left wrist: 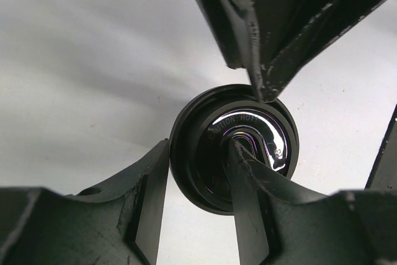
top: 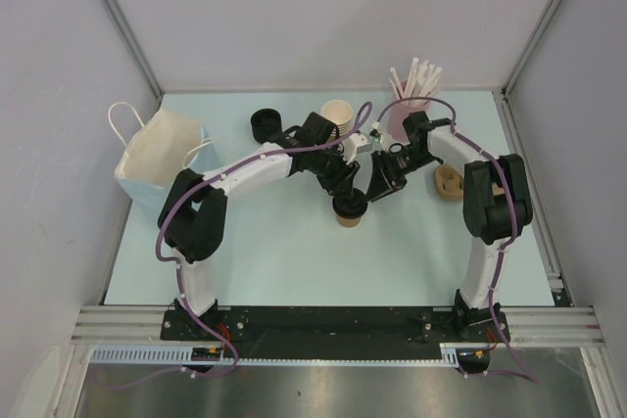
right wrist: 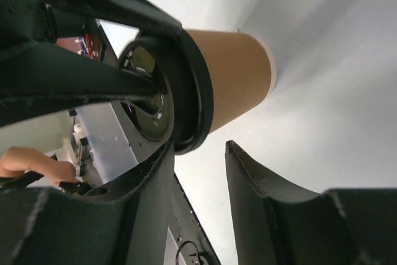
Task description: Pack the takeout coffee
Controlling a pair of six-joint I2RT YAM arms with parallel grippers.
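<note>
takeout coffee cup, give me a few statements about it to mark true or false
1. The takeout coffee cup has its black lid on. True.
2. The cup lies on its side. False: it stands upright on the table.
3. The cup is inside the paper bag. False: the bag stands at the table's left edge and the cup is mid-table.
4. The left end effector and the right end effector are both right at the cup. True.

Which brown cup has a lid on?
The lone cup mid-table, capped by a black lid; the stack behind it is open-topped.
</note>
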